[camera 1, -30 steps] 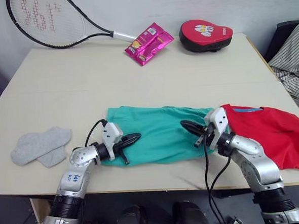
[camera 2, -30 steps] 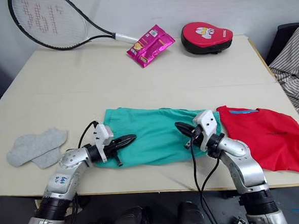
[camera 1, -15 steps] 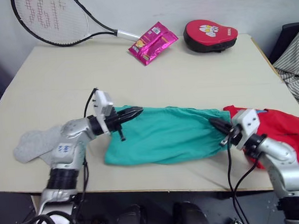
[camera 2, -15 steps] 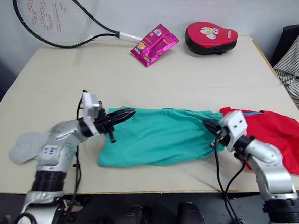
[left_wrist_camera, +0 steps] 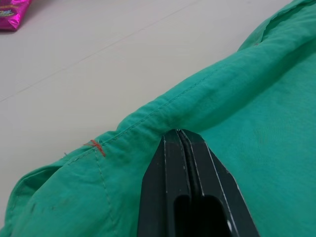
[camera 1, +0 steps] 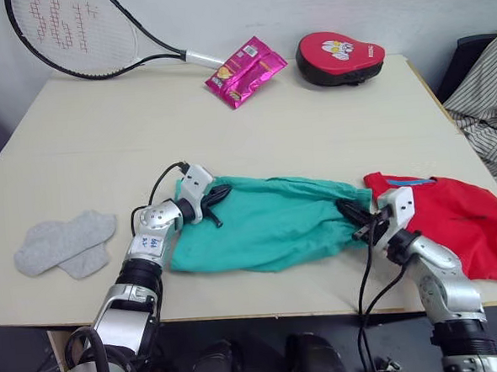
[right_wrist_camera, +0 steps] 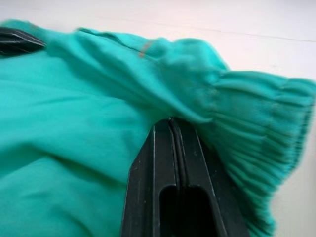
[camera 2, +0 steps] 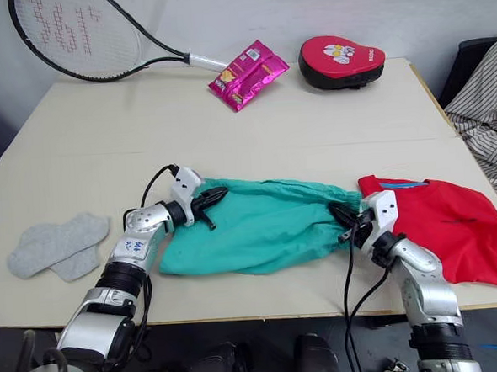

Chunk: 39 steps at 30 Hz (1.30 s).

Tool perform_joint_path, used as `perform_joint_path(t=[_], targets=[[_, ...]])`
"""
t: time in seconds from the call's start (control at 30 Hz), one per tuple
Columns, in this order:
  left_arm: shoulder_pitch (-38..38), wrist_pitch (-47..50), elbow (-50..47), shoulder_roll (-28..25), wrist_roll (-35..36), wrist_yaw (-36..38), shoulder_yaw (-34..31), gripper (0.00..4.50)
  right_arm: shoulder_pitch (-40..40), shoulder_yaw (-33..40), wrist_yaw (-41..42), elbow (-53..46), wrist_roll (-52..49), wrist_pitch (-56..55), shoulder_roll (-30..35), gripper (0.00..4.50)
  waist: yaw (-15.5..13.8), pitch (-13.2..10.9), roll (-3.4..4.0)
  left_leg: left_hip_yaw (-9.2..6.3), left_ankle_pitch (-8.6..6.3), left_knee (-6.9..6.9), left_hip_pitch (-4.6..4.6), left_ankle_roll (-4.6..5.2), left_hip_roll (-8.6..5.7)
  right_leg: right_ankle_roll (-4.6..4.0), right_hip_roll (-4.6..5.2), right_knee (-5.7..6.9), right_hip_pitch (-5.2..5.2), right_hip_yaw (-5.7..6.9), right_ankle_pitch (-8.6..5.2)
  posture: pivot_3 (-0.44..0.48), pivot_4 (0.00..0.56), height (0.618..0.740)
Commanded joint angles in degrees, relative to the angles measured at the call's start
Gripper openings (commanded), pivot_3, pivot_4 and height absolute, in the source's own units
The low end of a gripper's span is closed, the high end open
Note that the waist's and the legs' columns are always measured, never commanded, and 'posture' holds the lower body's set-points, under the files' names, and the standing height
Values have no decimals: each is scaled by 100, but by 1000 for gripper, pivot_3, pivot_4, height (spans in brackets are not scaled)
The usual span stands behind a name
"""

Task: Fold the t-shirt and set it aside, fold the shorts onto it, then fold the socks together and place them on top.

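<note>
Shorts (camera 1: 268, 223): near the tabletop's front edge, now stretched long.
Left gripper (camera 1: 218, 193): fingers shut, resting on the shorts.
Right gripper (camera 1: 348, 207): fingers shut, pressing on the cloth beside the waistband.
T-shirt (camera 1: 453, 220): front right corner.
Meaning: flattening likely underway.

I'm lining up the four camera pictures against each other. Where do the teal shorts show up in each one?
Left eye view: the shorts lie near the front edge of the table, stretched between the two pincers.
Right eye view: same spot, left of the red t-shirt.
Left wrist view: their hem fold runs across, just beyond the fingertips.
Right wrist view: the gathered waistband lies beside the fingertips.
Shared landmark: the shorts' stitched edge.
</note>
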<state>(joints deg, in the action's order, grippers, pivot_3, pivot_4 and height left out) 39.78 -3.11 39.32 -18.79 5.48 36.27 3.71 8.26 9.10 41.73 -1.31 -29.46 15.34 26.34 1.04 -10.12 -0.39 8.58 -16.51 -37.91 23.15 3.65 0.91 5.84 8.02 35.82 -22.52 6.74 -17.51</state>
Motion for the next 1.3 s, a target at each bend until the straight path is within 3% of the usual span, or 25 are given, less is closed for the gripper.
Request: perform_joint_path(t=[0.03, 0.1, 0.2, 0.33, 0.63, 0.7, 0.8, 0.93, 1.03, 1.17, 1.27, 1.3], targets=[[-204, 32, 148, -65, 28, 24, -156, 19, 27, 105, 183, -855, -683, 728, 195, 0, 32, 0, 0, -2, -1, 0, 0, 0, 0, 0, 1, 0, 0, 1, 0, 0, 150, 740], [-241, -7, 67, -42, 81, 120, -205, 19, 72, 127, 147, -1018, -862, 942, 195, 0, 46, 0, 0, -4, -19, 1, -2, -29, 0, 0, 3, 1, 1, 2, 0, 0, 150, 740], [-292, 0, -173, 32, 300, 344, -327, 19, 608, 361, -568, -788, -839, 768, -269, 0, 62, 0, 1, -5, -21, 1, -1, -33, 0, -1, 2, 1, -2, 4, -1, 0, 150, 740], [-268, 0, -204, -20, 176, 365, -292, 19, 927, 9, -970, 244, 460, 45, -170, 0, 30, 0, -1, -3, -19, 2, 1, -34, -4, -1, 2, 2, -3, 10, -1, 0, 150, 740], [-265, 191, -170, -25, 112, 284, -308, 19, 1271, 159, -992, 2068, 1220, -1066, 21, 0, 38, 1, -2, 2, 3, 1, 3, 6, -12, 0, 3, 1, 4, 14, 0, 0, 150, 740], [-282, 168, -168, -13, 97, 292, -302, 19, 1311, 345, -825, 2002, 977, -1113, 55, 0, 36, 1, -2, 2, 5, 1, 2, 7, -12, 1, 5, 3, 4, 14, 0, 0, 150, 740], [-202, 86, -249, 99, 393, 415, -515, 19, 1101, 522, -38, 752, -266, 13, 175, 0, 40, -1, 0, 0, 4, 1, 3, 7, -11, 1, 6, 2, 4, 14, 0, 0, 150, 740], [-78, -147, -844, 96, 890, 1370, -554, 0, 687, 1387, -632, -941, -2526, 2389, 745, 887, 35, -9, 7, -10, 4, 3, 12, 7, -9, 0, 11, 0, -3, 16, 0, 0, 150, 740], [20, -193, -1138, -21, 912, 1927, -353, 0, -24, 2113, -1737, -1464, -4195, 4252, 1597, 1932, -92, -8, 4, -22, 1, 3, 18, 8, -9, -1, 18, -14, 1, 28, 0, 0, 150, 740], [38, 383, -1706, -193, 1183, 2689, -121, 0, -994, 2790, -3109, -1930, -5917, 4636, 1867, 3269, -131, -8, 3, -24, -8, 7, 19, 13, -9, -3, 20, -35, 8, 29, -1, 0, 150, 740], [26, 402, -1813, -263, 1225, 3093, -2, 0, -2075, 2747, -4208, -2200, -7265, 4413, 1744, 4344, -132, -9, 3, -19, -12, 11, 18, 21, -11, -1, 18, -40, 12, 28, 0, 0, 150, 740], [17, 297, -1778, -244, 1187, 3131, 24, 0, -2388, 2628, -4514, -2321, -7589, 4274, 1673, 4482, -134, -9, 2, -17, -12, 16, 19, 22, -11, 0, 19, -41, 9, 26, 0, 0, 150, 740]])
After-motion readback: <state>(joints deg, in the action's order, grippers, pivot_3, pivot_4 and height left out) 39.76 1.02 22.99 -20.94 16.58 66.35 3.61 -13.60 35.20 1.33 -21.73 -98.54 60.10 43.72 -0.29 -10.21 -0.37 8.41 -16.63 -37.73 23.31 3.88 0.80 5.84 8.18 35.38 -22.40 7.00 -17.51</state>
